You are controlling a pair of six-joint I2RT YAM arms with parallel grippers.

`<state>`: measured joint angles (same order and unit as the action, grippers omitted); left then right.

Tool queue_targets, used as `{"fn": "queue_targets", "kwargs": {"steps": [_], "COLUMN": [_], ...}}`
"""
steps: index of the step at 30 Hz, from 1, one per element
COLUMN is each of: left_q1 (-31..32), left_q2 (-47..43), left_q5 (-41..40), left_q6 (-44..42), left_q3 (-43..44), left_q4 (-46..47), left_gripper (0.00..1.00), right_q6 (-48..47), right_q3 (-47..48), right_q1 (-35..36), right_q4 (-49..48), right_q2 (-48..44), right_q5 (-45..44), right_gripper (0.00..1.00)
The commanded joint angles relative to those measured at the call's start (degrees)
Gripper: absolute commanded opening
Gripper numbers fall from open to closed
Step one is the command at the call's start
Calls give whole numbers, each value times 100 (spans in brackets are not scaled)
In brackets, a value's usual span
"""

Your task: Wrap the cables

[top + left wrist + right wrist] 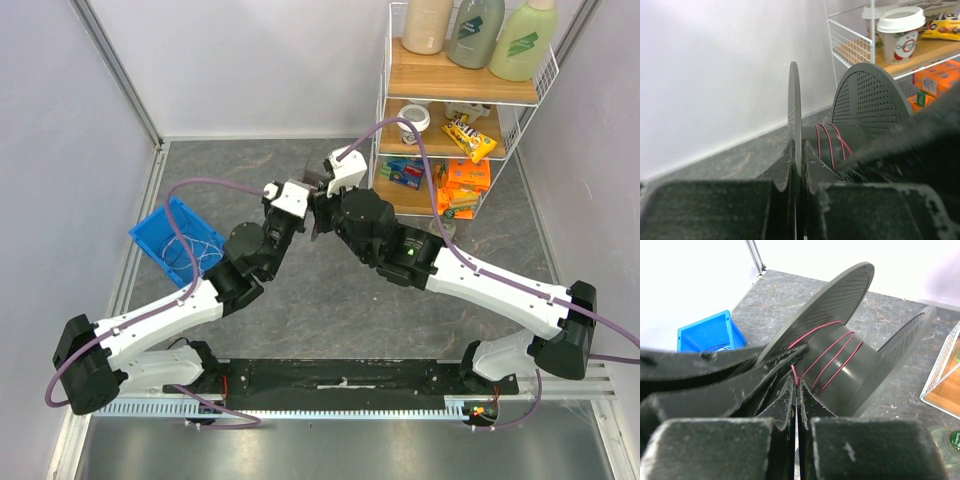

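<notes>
Spool point(867, 100) sat clamped by its thin flange in your left gripper point(796, 167), steadied so your right gripper point(797, 390), pinching the pink cable point(832, 352), could guide it onto the hub, where several turns lay.

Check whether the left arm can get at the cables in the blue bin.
Probably not yet: the left gripper is clamped on the spool flange, though the blue bin nearby lies open.

Left gripper point(796, 162) pinches the spool point(867, 100) by its edge.
Pink cables point(826, 142) circle the spool's middle, just right of the pinched edge.
</notes>
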<state>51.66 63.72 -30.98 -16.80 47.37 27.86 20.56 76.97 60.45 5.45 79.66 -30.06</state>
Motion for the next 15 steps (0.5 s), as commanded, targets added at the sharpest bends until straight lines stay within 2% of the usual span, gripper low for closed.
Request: {"fn": "queue_targets", "kwargs": {"steps": [1, 9, 15], "left_q1": [125, 292, 336], "left_q2": [-387, -352, -352], "left_q5": [163, 259, 786], "left_q6": [-1315, -2327, -3039], "left_q3": [-553, -1090, -1564], "left_q4": [1440, 2592, 3497], "left_gripper": [2, 2, 1], "right_q6": [448, 1204, 1978], "right_q3": [187, 161, -225], "right_q1": [-428, -955, -1315], "right_q4": [-398, -1, 333], "right_q2": [-372, -434, -521], "right_q5": [-1115, -852, -53], "right_gripper": [0, 0, 0]}}
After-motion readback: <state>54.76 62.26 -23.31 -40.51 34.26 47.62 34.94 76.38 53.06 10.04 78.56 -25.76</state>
